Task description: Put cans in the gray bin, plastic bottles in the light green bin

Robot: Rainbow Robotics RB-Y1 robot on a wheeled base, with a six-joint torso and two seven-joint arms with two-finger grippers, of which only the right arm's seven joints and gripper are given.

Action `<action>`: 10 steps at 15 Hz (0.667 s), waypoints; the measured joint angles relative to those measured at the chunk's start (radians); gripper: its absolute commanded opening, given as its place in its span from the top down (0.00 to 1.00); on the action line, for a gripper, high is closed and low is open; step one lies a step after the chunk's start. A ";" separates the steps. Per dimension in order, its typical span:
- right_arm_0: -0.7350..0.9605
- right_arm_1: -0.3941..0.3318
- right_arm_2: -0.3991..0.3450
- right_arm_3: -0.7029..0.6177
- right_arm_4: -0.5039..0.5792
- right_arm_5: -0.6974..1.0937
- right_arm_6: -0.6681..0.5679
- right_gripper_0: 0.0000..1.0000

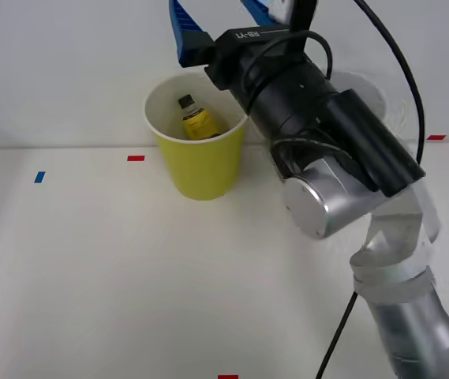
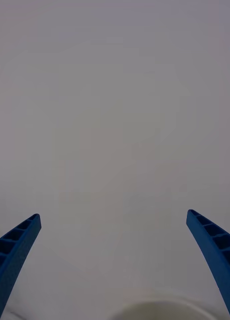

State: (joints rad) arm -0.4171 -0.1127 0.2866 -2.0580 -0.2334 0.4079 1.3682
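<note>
1 yellow-label bottle [image 1: 196, 120] lay inside the light green bin [image 1: 200, 170] on the table [image 1: 90, 268]. My claw [image 1: 222, 17] hung spread and empty above its rim. Gray bin sat mostly hidden behind my arm; remaining items unconfirmed.

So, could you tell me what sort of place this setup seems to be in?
Probably a robotics lab test bench rather than a home or kitchen: a plain white table marked with small red tape and blue tape, a bare white wall behind, and a light green bin holding a yellow-labelled bottle.
</note>
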 measured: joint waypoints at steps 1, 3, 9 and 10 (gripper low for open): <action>0.067 -0.033 -0.007 -0.101 -0.002 0.065 -0.003 0.00; 0.227 -0.106 -0.029 -0.278 0.001 0.159 -0.010 0.00; 0.619 -0.229 -0.079 -0.539 0.160 0.205 -0.043 0.00; 0.669 -0.237 -0.087 -0.552 0.193 0.206 -0.050 0.00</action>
State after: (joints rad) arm 0.2519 -0.3496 0.1996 -2.6099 -0.0407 0.6134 1.3178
